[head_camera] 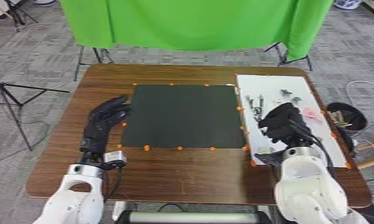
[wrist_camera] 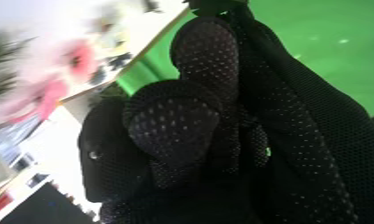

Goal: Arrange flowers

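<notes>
The pink flowers [head_camera: 313, 114] lie on the white sheet [head_camera: 334, 150], right of centre in the head view, just to the right of the right hand [head_camera: 284, 121]. They seem to slant from upper left to lower right, though they are too small there to be sure of the long axis. In the right wrist view two pink blooms show near that hand, one turning its dark centre toward the camera. I cannot tell whether the closed right hand holds something.

Two slim dark pieces [head_camera: 258, 107] lie on the upper left part of the sheet, their long axes running nearly up and down the frame. Small grey pieces [head_camera: 286, 93] lie above the right hand. The left hand [head_camera: 101, 122] is at the left edge of the black mat [head_camera: 185, 117], fingers loosely extended toward the upper right. A dark container [head_camera: 345, 106] holding thin pale pieces stands by the table's right edge.
</notes>
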